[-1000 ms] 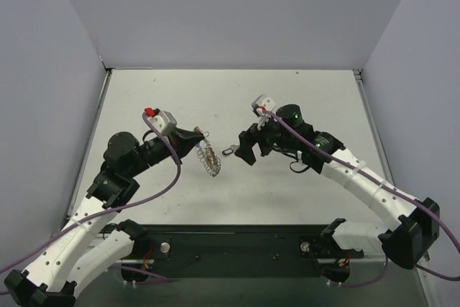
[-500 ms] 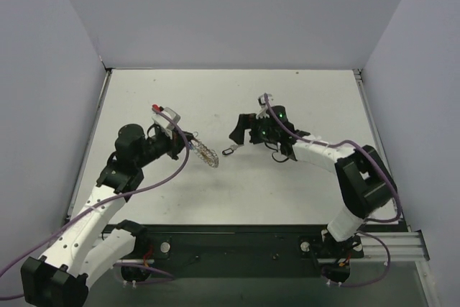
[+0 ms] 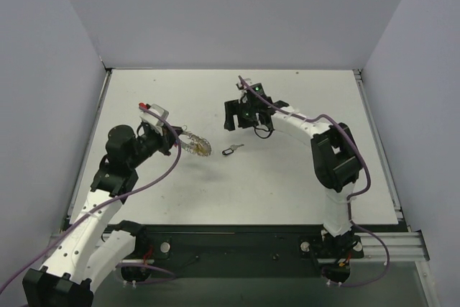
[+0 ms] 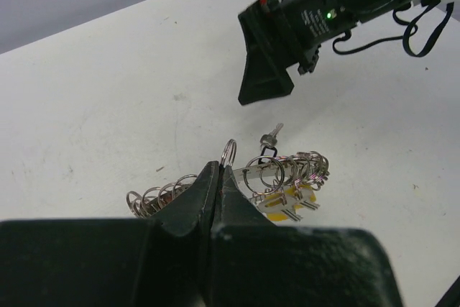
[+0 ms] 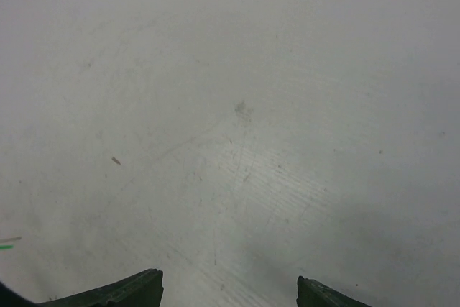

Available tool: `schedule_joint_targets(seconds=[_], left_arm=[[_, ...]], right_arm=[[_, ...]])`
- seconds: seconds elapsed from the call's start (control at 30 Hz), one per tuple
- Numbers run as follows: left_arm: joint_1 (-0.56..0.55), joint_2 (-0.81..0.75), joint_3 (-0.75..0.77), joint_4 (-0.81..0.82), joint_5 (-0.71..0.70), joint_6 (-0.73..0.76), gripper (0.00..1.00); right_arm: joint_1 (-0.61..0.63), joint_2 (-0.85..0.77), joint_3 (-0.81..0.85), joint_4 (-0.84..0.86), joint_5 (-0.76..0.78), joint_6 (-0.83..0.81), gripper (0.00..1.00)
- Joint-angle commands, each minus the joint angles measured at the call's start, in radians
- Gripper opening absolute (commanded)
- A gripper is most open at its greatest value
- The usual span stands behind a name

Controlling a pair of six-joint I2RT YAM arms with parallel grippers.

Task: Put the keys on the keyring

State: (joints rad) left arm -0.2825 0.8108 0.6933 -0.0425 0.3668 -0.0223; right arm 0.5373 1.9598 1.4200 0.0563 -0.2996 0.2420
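Keyring [image 4: 287,170], yellow-headed keys [image 4: 286,203] on it, pinched in the closed left tool [image 4: 219,174] left of worktop [image 3: 287,177] centre; one loose key [image 3: 231,150] just beside; right tool [image 5: 228,282] spread, well apart.

Keyring [image 4: 267,172]: silvery, coil-ribbed rim. Keys [image 4: 287,203] at lower centre of the left wrist view have yellow heads, and the loose key [image 3: 231,150] at centre of the top view is silver-grey. Left hand [image 4: 218,172] and right hand [image 3: 231,114]: matte black, the right with a green light [image 3: 256,92]; arms [image 3: 79,228] white with black joints, cables [image 3: 162,177] purple. Surface [image 5: 237,106]: off-white, faint grey scuffs.
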Motion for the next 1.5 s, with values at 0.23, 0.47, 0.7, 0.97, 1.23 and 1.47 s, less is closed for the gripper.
schedule_joint_targets(seconds=[0.23,0.47,0.7,0.97,1.23,1.47], left_arm=[[0.002,-0.036,0.037,0.055,0.041,-0.022,0.0],[0.003,-0.032,0.038,0.056,0.058,-0.027,0.0],[0.006,-0.032,0.038,0.055,0.055,-0.028,0.0],[0.011,-0.036,0.04,0.058,0.064,-0.034,0.0],[0.014,-0.045,0.037,0.064,0.067,-0.039,0.0],[0.019,-0.053,0.034,0.067,0.07,-0.042,0.0]], right_arm=[[0.098,0.062,0.109,-0.303,0.125,-0.139,0.73],[0.125,0.074,0.1,-0.314,0.155,-0.136,0.65],[0.139,0.096,0.092,-0.322,0.151,-0.145,0.57],[0.156,0.123,0.092,-0.331,0.146,-0.141,0.53],[0.184,0.165,0.109,-0.362,0.194,-0.139,0.33],[0.184,0.18,0.115,-0.36,0.209,-0.133,0.0]])
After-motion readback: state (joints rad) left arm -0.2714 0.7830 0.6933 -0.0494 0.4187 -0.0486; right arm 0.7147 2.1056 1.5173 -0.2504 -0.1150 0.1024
